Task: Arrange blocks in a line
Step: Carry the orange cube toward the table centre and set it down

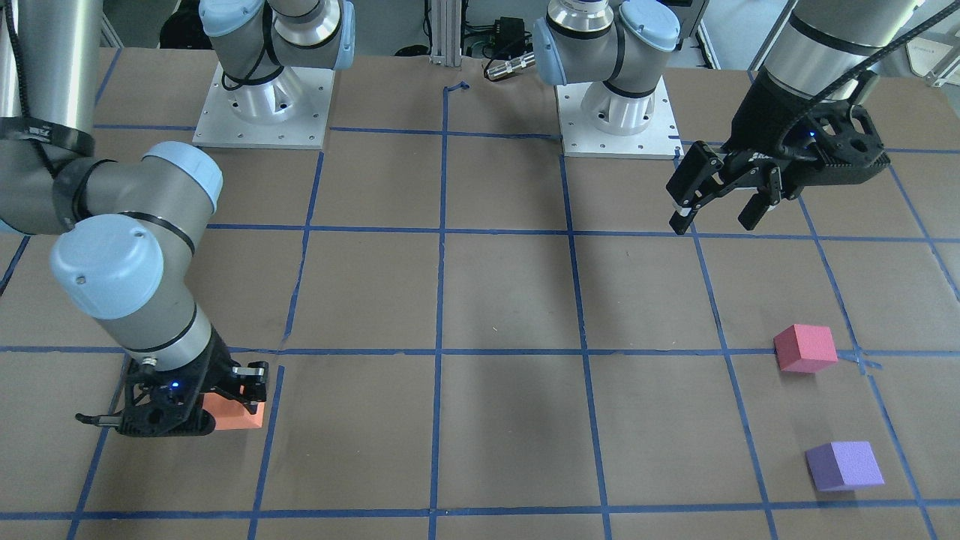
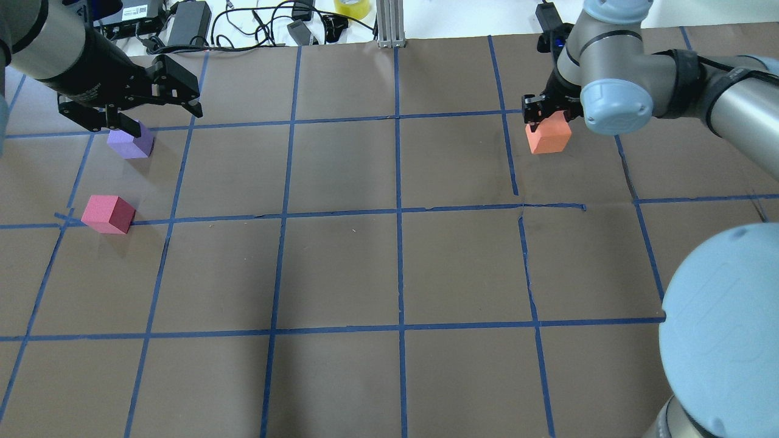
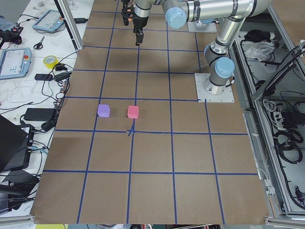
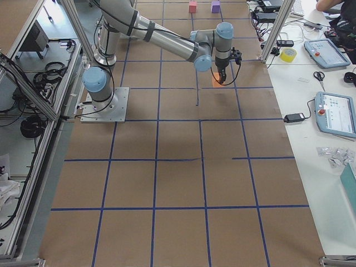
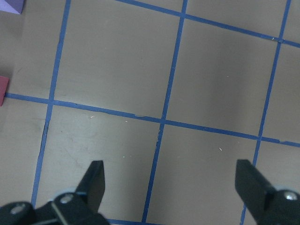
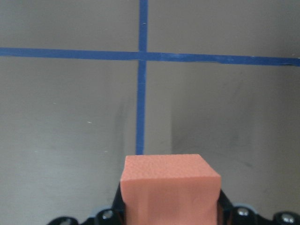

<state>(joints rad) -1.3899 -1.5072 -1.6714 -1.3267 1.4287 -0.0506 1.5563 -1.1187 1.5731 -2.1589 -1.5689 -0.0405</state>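
Observation:
My right gripper (image 1: pixel 238 399) is shut on the orange block (image 1: pixel 234 415) low over the brown table; I cannot tell whether the block touches it. The orange block fills the bottom of the right wrist view (image 6: pixel 169 185) and shows far right in the overhead view (image 2: pixel 549 137). The pinkish-red block (image 1: pixel 806 347) and the purple block (image 1: pixel 844 465) sit apart on my left side, also in the overhead view: pinkish-red block (image 2: pixel 108 213), purple block (image 2: pixel 131 145). My left gripper (image 1: pixel 718 210) is open and empty, held high above the table, away from both.
Blue tape lines (image 2: pixel 397 213) grid the brown paper. Both arm bases (image 1: pixel 262 105) stand on my side of the table. Cables, power bricks (image 2: pixel 188 21), a yellow tape roll (image 2: pixel 352 7) and an aluminium post (image 2: pixel 389 24) line the far edge.

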